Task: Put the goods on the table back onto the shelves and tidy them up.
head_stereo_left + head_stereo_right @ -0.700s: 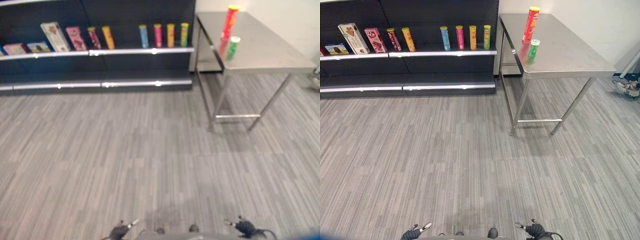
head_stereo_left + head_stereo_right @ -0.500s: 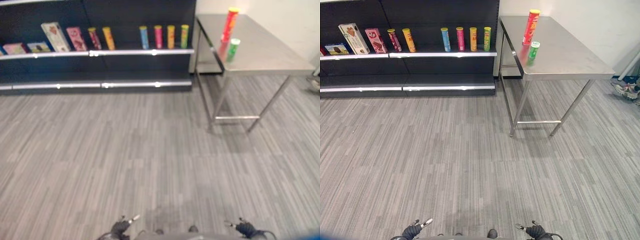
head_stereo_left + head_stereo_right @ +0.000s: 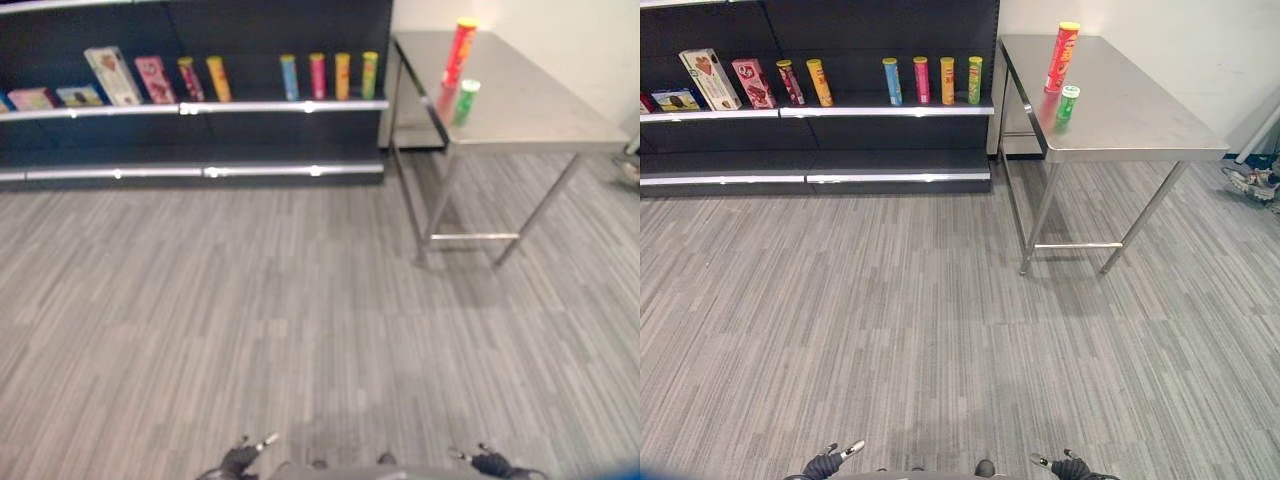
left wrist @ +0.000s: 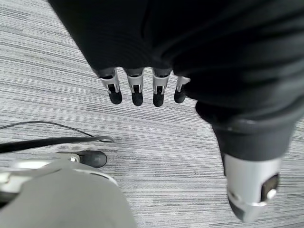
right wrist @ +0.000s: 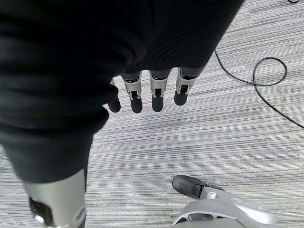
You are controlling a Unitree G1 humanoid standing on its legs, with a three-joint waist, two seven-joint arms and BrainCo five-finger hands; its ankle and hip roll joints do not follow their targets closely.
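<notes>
At the upper right, a tall red can [image 3: 1062,56] with a yellow lid stands upright on the steel surface [image 3: 1140,110], a short green can [image 3: 1067,102] upright just beside it. Dark shelves [image 3: 820,110] fill the upper left. The left hand [image 4: 137,90] and right hand [image 5: 152,95] hang relaxed, fingers straight, grasping nothing.

two cans [image 3: 1062,57] on table [image 3: 1140,110], right of shelves [image 3: 820,110]

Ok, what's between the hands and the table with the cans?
Bare grey floor, seen in both eye views. The hands hang low and open; the table with the red can and green can stands far ahead-right.
</notes>
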